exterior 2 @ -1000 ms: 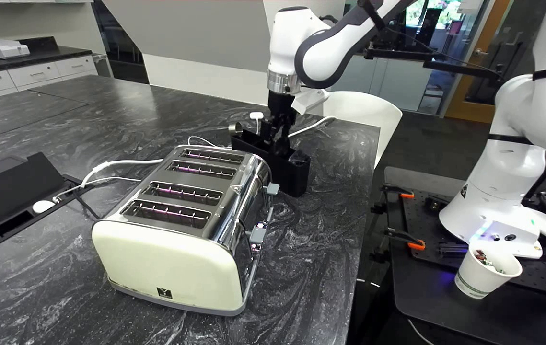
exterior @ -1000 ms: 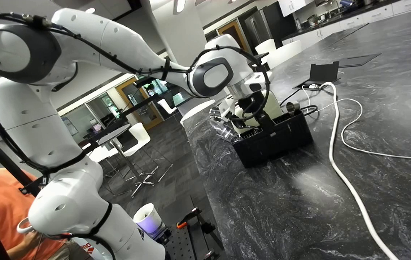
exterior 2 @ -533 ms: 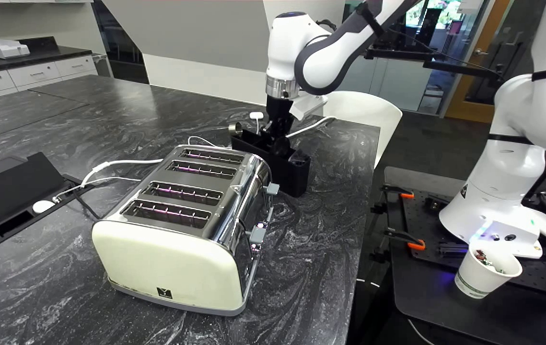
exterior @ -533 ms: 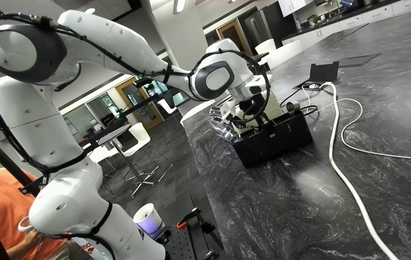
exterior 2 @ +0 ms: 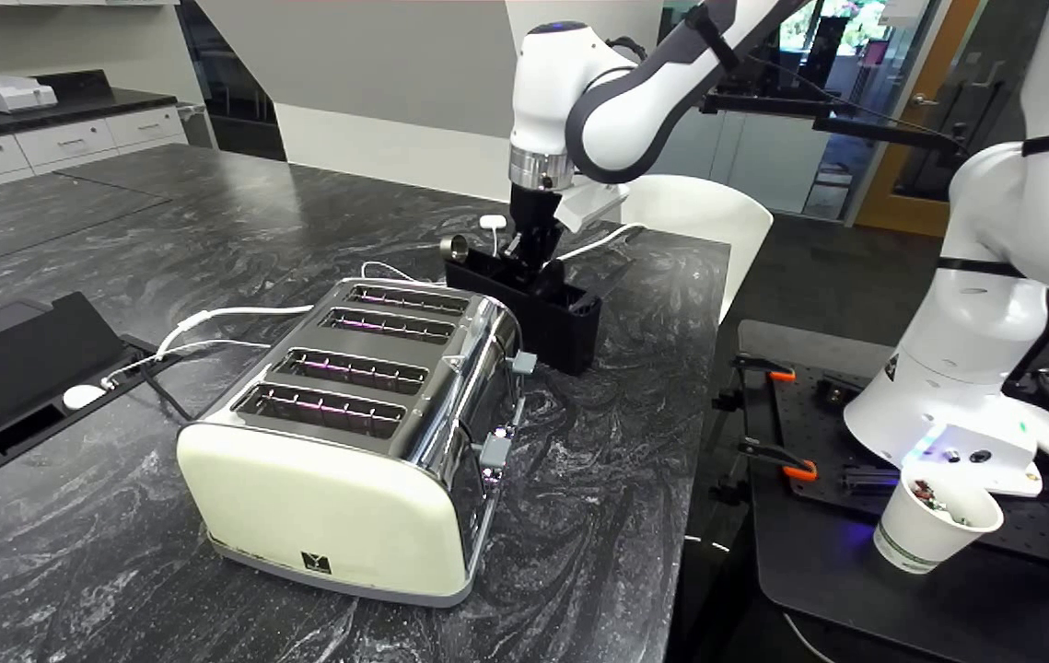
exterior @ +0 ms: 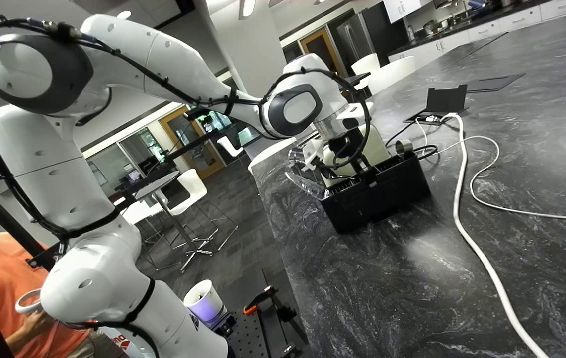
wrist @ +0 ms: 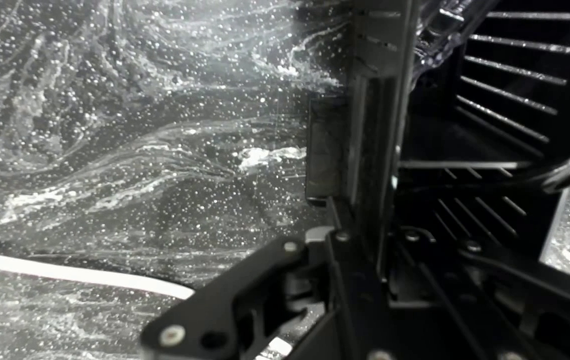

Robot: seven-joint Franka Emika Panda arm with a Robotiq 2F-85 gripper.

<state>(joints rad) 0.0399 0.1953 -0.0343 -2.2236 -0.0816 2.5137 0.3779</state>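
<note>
Black plastic makes up the oblong, open-topped caddy [exterior: 384,204] on the dark marbled worktop [exterior: 412,303], and the end effector [wrist: 371,210] pinches its long wall, fingers close together, one outside and one inside. That wall is the one facing away from the four-slot toaster [exterior 2: 349,479]. Rows of thin bright lines mark the inside of the caddy, and a divider crosses it. Clear plastic [exterior: 307,185], too blurred to name, slants out past one end, while a short metal cylinder [exterior 2: 454,247] shows at the opposite end. Cream and chrome, the toaster stands just beside the caddy; whether the two touch cannot be made out. A thick white cable [exterior: 461,189] curves over the worktop. Farther along lies a black hinged box [exterior 2: 27,364] with its lid raised and a rounded white plug [exterior 2: 83,397] at its edge. Off the worktop, a paper cup [exterior 2: 934,525] rests on the black stand [exterior 2: 833,599] near the robot's base. Beyond the worktop's edge stands a white chair [exterior 2: 690,216], and white drawers [exterior 2: 73,143] line the far side of the room
</note>
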